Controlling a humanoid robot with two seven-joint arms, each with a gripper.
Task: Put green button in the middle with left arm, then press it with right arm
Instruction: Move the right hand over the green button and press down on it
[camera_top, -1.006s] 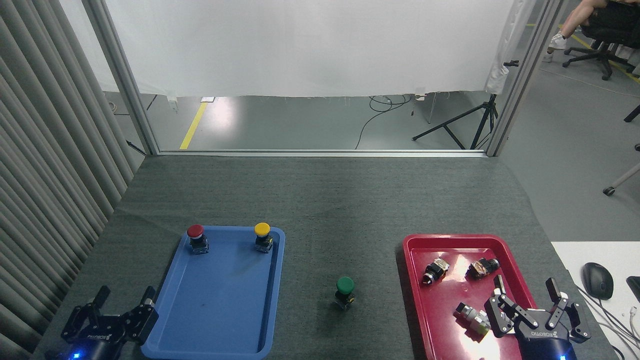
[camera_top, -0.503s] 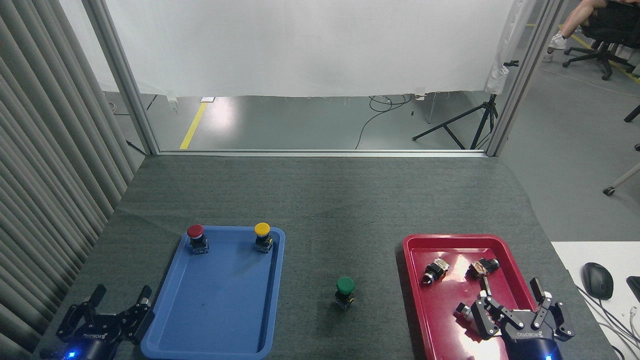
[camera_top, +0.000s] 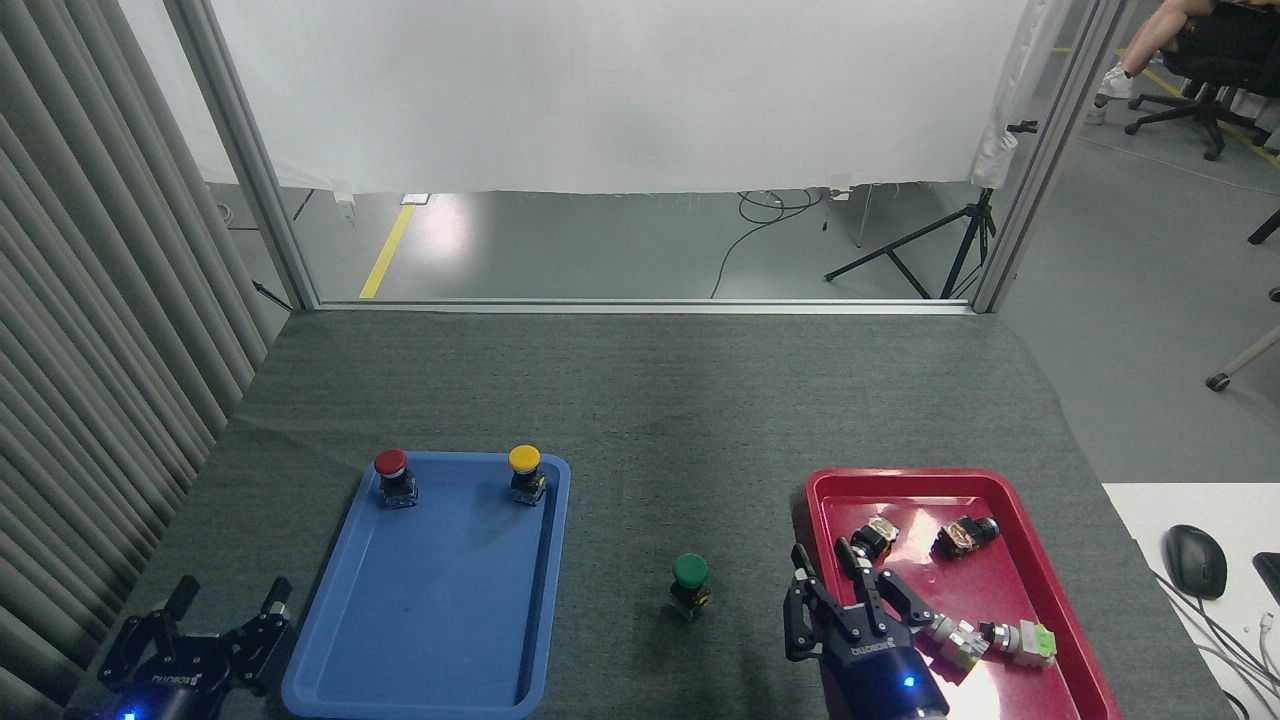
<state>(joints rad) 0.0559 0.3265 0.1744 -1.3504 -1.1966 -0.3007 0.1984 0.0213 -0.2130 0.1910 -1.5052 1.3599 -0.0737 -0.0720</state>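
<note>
the green button (camera_top: 690, 581) stands upright on the bare mat of the bench (camera_top: 640, 400), between the blue tray (camera_top: 440, 610) and the red tray (camera_top: 1010, 570), toward the near edge, so by the look of it the placing step is done and you are on the press. your left gripper (camera_top: 222, 608) sits at the near left corner, jaws wide and empty. your right gripper (camera_top: 825, 568) hangs just right of the button, over the red tray's left rim, jaws narrowly parted, holding nothing. next, bring it above the green cap and push straight down.
</note>
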